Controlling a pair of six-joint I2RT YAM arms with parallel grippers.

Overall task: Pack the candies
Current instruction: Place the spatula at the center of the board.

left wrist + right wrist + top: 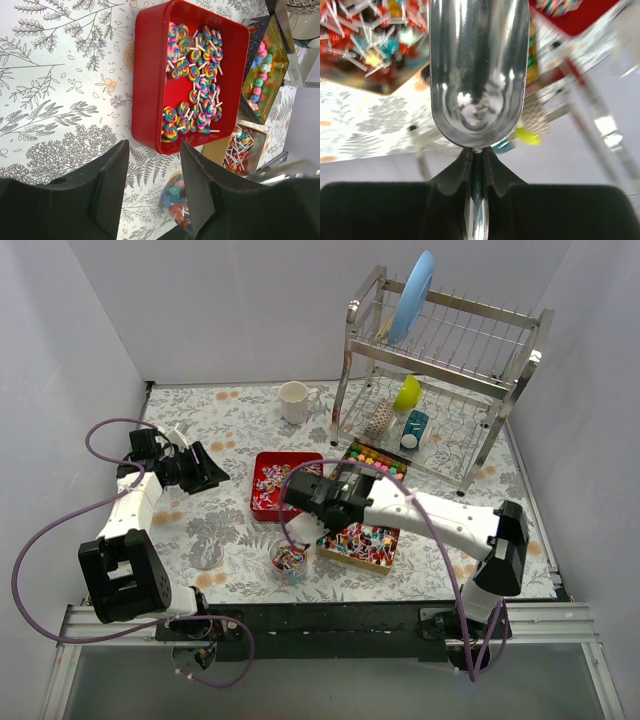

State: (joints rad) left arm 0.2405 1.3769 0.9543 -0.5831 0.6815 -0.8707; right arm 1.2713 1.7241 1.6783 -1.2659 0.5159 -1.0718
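While your right gripper [477, 151] pinches the thin handle of a metal scoop [479, 65], jaws pressed almost together on it, your left gripper [154, 150] hangs with its jaws spread partway and nothing between them.

You have candies in 4 places:
- **Red tray:** swirl lollipops [196, 85] fill much of the red tray [150, 75] near the middle of the table [220, 540].
- **Far tray:** pastel lumps [260, 75] lie in the far tray [277, 55], just right of the red one and in front of the rack [440, 370].
- **Near tray:** small wrapped pieces on sticks [239, 147] sit in the near tray [216, 150], touching the far tray's near end.
- **Bowl:** a few mixed pieces sit in a small clear bowl [290, 558], just near of the red tray's front edge.

From the top camera, your right arm reaches leftward across the near tray. Its gripper sits over the near end of the far tray, just right of the red tray. The scoop points away from the wrist, with the stick candies blurred to its left in the wrist view.

Your left gripper sits left of the red tray, above bare table, and points toward it. A white mug [294, 401] stands upright at the back, and a blue plate [413, 295] stands on edge in the rack's upper tier.
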